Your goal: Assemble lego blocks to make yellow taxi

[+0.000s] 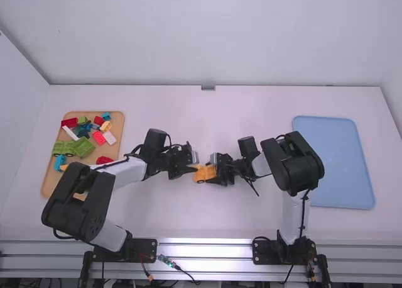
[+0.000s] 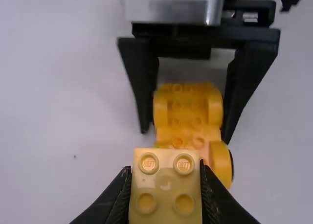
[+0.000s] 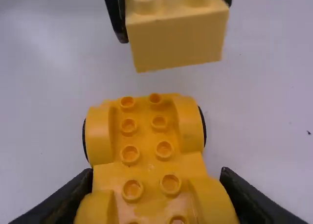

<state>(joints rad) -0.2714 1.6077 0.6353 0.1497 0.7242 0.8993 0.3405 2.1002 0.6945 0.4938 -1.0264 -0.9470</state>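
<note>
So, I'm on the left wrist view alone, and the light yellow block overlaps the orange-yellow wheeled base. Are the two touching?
Observer: No. In the right wrist view, white table shows between the light yellow block and the wheeled base.
Operator: Where are the spare blocks?
Observer: The high view has spare blocks on the tan tray, at the left end of the table.
</note>
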